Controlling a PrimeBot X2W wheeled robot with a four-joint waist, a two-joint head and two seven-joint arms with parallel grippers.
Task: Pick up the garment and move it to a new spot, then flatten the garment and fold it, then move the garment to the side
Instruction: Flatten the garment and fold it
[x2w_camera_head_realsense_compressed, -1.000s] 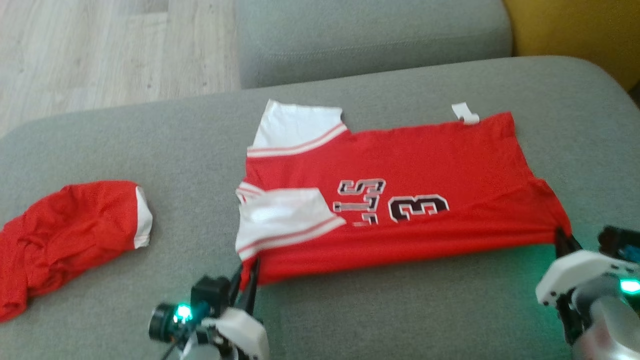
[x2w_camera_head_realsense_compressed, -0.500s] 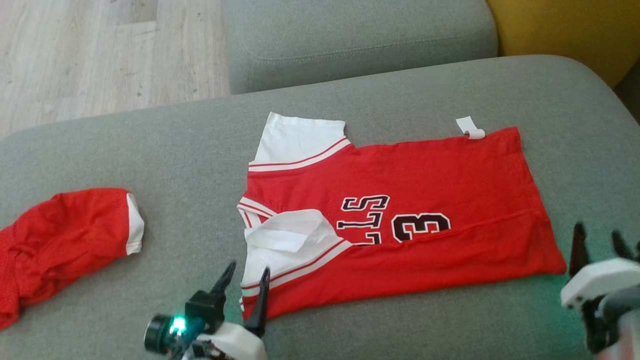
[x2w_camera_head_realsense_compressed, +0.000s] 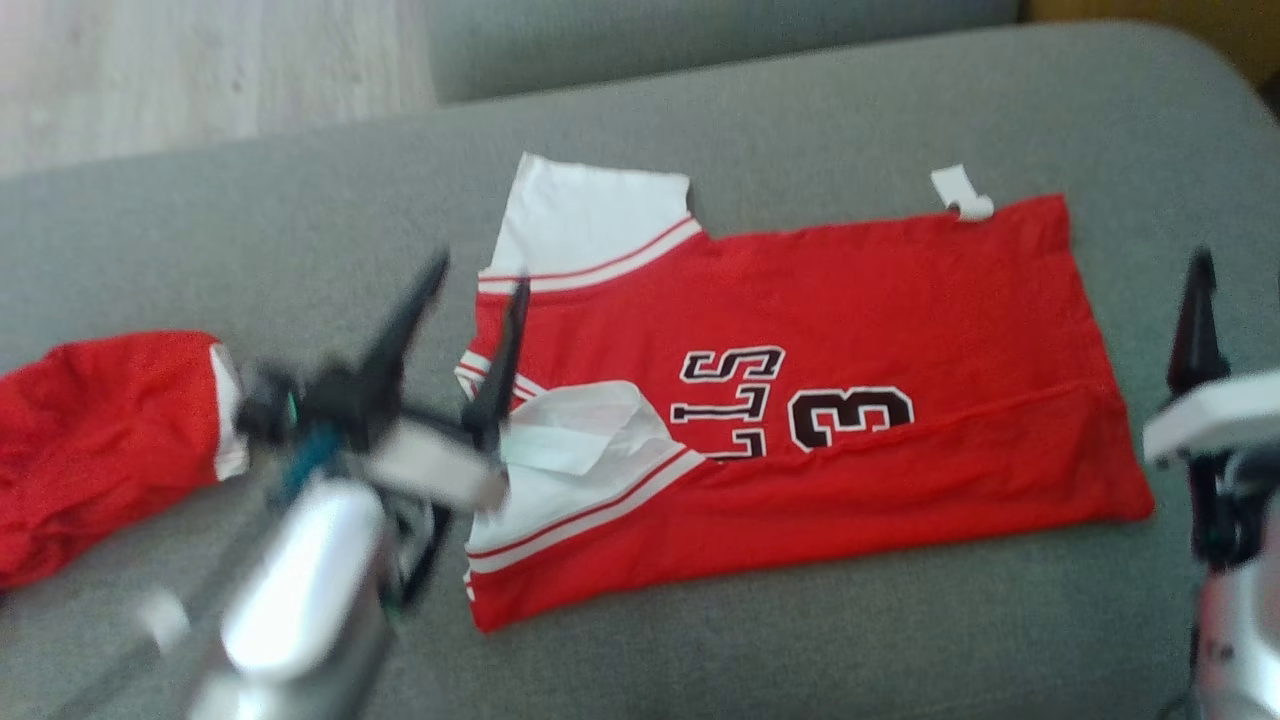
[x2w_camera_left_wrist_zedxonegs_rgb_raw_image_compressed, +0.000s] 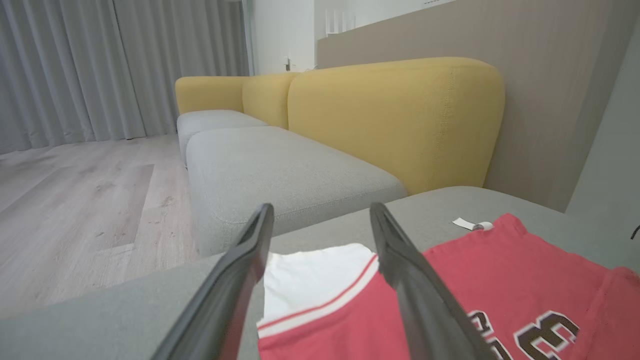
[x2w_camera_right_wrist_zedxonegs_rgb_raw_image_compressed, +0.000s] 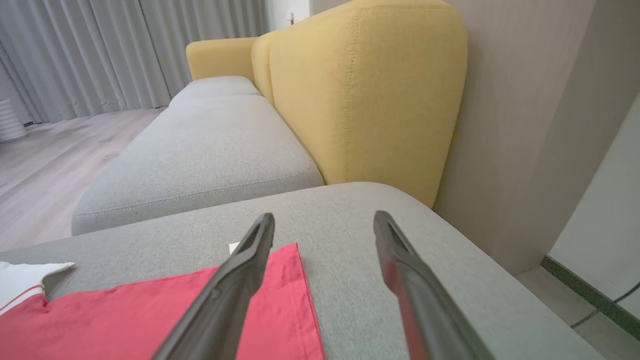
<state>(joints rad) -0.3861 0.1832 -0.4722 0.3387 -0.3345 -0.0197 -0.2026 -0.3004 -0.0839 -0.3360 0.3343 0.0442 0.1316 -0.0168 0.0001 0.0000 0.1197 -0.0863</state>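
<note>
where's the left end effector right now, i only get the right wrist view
Observer: The left end effector is open, at the sleeve end of the red and white fabric jersey, holding nothing.
Operator: is the jersey folded yet
Observer: Its near long edge is folded up over part of the black number print.
Operator: anything else lying nearby
Observer: A crumpled red fabric garment with white trim lies at the far left, apart from the jersey.

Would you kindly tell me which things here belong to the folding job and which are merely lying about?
Job: red numbered jersey, partly folded; left gripper and right gripper, jaws open; grey cushion beneath.
Lying about: bunched red garment at the left; yellow sofa back; wooden floor.
</note>
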